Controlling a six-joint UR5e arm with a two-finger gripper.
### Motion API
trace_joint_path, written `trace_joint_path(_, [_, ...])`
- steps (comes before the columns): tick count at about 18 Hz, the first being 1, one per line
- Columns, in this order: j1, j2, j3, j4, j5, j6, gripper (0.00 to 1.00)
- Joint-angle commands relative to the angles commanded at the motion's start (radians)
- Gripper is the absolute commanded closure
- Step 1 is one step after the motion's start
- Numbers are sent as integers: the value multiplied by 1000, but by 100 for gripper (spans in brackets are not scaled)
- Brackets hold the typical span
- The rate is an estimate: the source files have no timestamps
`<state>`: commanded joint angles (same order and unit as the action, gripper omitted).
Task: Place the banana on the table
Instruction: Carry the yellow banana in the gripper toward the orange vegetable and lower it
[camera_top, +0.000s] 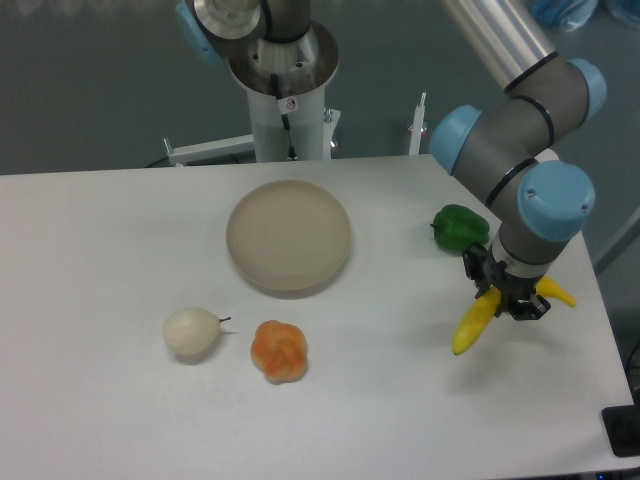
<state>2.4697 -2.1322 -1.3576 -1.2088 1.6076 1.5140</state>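
Observation:
The bright yellow banana (473, 324) is at the right side of the white table (120, 410), with one end showing left of the gripper and the other end showing right of it. My gripper (512, 300) is shut on the banana's middle and points down. The banana's lower left tip is clearly above the tabletop.
A round beige dish (289, 237) sits at the table's centre back. A green pepper (460, 227) lies just behind my gripper. An orange lumpy fruit (279, 350) and a pale round fruit (192, 333) lie front left. The table's right edge is close to my gripper.

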Motion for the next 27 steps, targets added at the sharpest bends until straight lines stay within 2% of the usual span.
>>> trace_joint_path(8, [-6, 0, -2, 0, 3, -14, 89])
trace_joint_path(13, [-86, 6, -31, 2, 3, -38, 88])
trace_joint_path(14, [-103, 6, -44, 9, -2, -55, 88])
trace_joint_path(16, [-162, -2, -67, 52, 2, -107, 88])
trace_joint_path(19, [-212, -5, -124, 122, 3, -146, 88])
trace_joint_path(23, [-207, -6, -170, 198, 8, -137, 87])
trace_joint_path(27, [-204, -9, -173, 199, 32, -132, 81])
